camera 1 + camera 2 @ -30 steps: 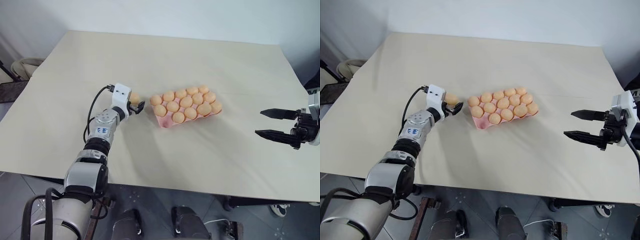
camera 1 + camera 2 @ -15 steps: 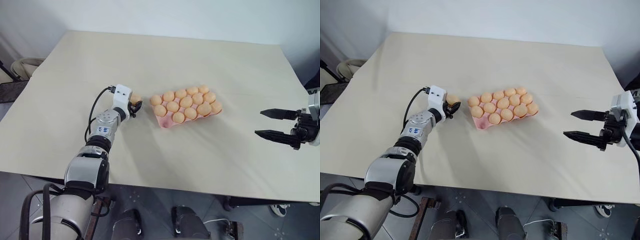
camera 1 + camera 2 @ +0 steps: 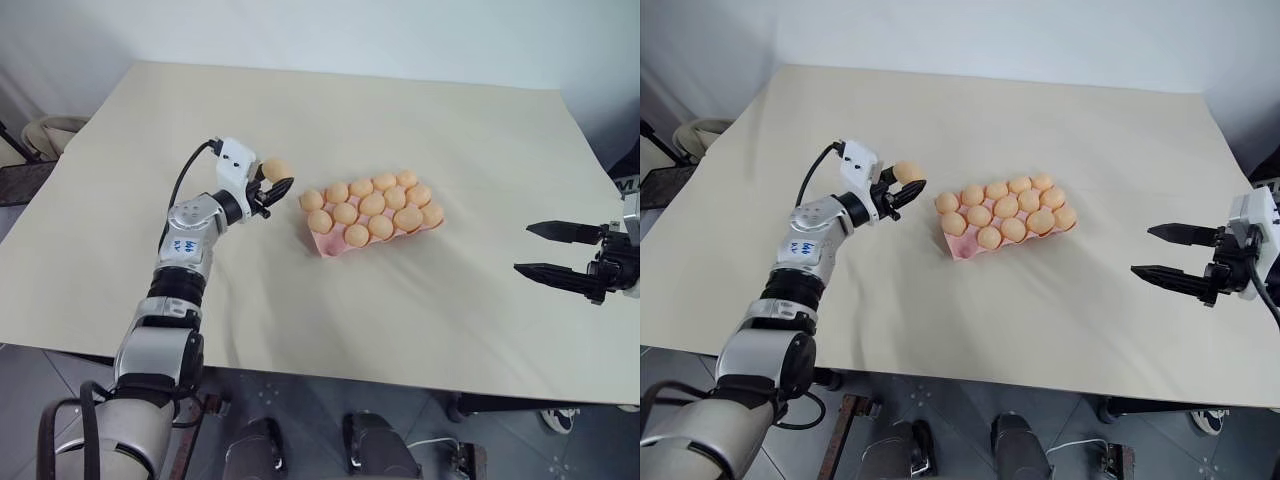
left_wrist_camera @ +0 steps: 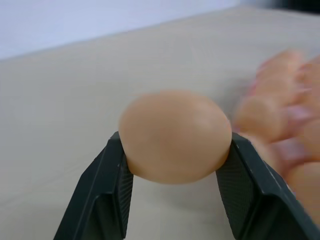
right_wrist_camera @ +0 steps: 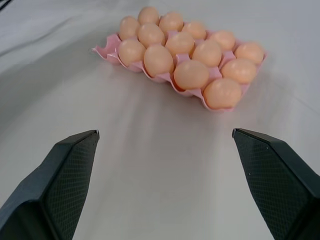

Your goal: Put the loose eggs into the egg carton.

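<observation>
One loose egg (image 3: pixel 274 168), pale orange-tan, hangs above the table just left of the egg carton, pinched between the black fingers of my left gripper (image 3: pixel 277 180). The left wrist view shows that egg (image 4: pixel 175 135) gripped on both sides, with the carton blurred behind it. The pink egg carton (image 3: pixel 322 243) sits mid-table and holds several eggs (image 3: pixel 372 204); its near-left corner shows bare pink. My right gripper (image 3: pixel 522 248) hovers open at the table's right side, pointing toward the carton (image 5: pixel 102 50), with nothing between its fingers.
The beige table (image 3: pixel 330 110) stretches wide around the carton, with its front edge near me and its far edge against a white wall. A pale round object (image 3: pixel 50 130) stands off the table's far left corner.
My left gripper closed on the egg, then lifted it off the table. The right gripper has stayed put.
</observation>
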Robot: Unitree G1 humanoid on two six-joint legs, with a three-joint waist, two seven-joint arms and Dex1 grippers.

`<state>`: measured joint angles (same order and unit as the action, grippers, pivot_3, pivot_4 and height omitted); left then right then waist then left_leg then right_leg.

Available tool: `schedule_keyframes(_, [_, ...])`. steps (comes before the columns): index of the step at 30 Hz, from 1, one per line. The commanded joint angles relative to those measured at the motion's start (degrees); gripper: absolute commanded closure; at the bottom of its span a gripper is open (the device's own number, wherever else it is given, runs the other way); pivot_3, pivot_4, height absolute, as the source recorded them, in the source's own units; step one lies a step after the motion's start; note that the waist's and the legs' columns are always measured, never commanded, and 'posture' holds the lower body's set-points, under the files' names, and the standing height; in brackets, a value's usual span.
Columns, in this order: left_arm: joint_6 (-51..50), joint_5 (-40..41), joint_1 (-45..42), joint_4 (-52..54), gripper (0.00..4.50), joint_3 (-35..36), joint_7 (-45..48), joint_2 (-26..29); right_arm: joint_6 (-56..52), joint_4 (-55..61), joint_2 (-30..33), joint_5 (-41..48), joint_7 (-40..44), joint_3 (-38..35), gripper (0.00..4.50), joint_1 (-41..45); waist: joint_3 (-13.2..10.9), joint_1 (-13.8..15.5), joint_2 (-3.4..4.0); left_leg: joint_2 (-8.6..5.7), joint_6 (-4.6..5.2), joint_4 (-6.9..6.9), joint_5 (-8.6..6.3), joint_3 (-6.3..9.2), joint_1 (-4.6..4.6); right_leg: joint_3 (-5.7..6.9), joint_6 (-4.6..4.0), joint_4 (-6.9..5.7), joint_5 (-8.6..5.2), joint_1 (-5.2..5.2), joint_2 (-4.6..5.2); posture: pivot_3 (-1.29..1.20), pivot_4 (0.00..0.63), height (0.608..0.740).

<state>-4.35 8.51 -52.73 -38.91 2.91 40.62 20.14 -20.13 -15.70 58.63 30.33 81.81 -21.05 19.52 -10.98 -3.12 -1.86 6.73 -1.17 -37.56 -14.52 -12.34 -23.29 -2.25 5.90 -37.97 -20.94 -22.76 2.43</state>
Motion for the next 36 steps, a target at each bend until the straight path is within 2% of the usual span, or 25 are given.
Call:
schedule_keyframes(1, [-8.00, 3.48, 3.12, 13.54, 2.50, -4.23, 8.66, 0.62, 0.29, 1.78, 0.74, 1.11, -0.95, -2.05, 0.00, 0.32, 0.00, 0.01, 0.00, 0.02, 0.00, -0.07, 0.00, 0.00, 0.00, 0.01, 0.00, -0.04, 0.00, 0.00, -0.01, 0.00, 0.150, 0.740])
schedule_keyframes(4, [-12.04, 3.35, 4.74, 18.20, 2.50, -7.40, 11.36, 0.22, 0.31, 2.71, 0.12, 1.57, -1.74, -2.46, 0.00, -0.53, 0.00, 0.05, 0.00, 0.04, 0.02, -0.28, 0.01, 0.01, -0.01, -0.02, 0.00, -0.11, 0.00, 0.07, -0.03, 0.00, 0.150, 0.740])
schedule_keyframes(11, [-12.56, 0.44, 1.76, 14.43, 2.50, -11.12, 11.00, -2.28, -0.29, 7.15, -0.58, 3.64, -3.86, -6.77, 0.00, -7.24, 0.00, 0.10, 0.00, -0.12, 0.29, -0.47, 0.09, 0.28, 0.02, -0.05, 0.10, -0.05, 0.10, 0.35, 0.12, 0.00, 0.150, 0.740])
schedule_keyframes(22, [-13.17, -3.30, -2.17, 7.42, 2.50, -13.04, 11.27, -1.93, -1.31, 13.49, -2.14, 6.19, -7.36, -12.75, 0.00, -16.70, 0.00, -0.04, 0.00, -0.08, 0.27, -0.36, 0.03, 0.30, 0.01, -0.05, 0.09, 0.04, 0.09, 0.30, 0.07, 0.00, 0.150, 0.740])
schedule_keyframes(30, [-14.99, -3.51, -2.36, 8.31, 0.04, -13.02, 12.37, -1.51, -1.29, 13.57, -2.16, 6.23, -8.49, -12.18, 0.00, -16.11, 0.00, -0.06, 0.00, -0.10, 0.31, -0.41, 0.03, 0.30, 0.01, -0.05, 0.09, 0.01, 0.09, 0.33, 0.10, 0.00, 0.150, 0.740])
schedule_keyframes(36, [-16.25, -3.20, -2.29, 11.02, 0.04, -11.82, 11.66, -0.09, -0.93, 12.62, -2.29, 5.78, -8.61, -10.65, 0.00, -14.27, 0.00, -0.07, 0.00, -0.10, 0.31, -0.40, 0.03, 0.30, 0.01, -0.05, 0.09, 0.01, 0.09, 0.32, 0.10, 0.00, 0.150, 0.740])
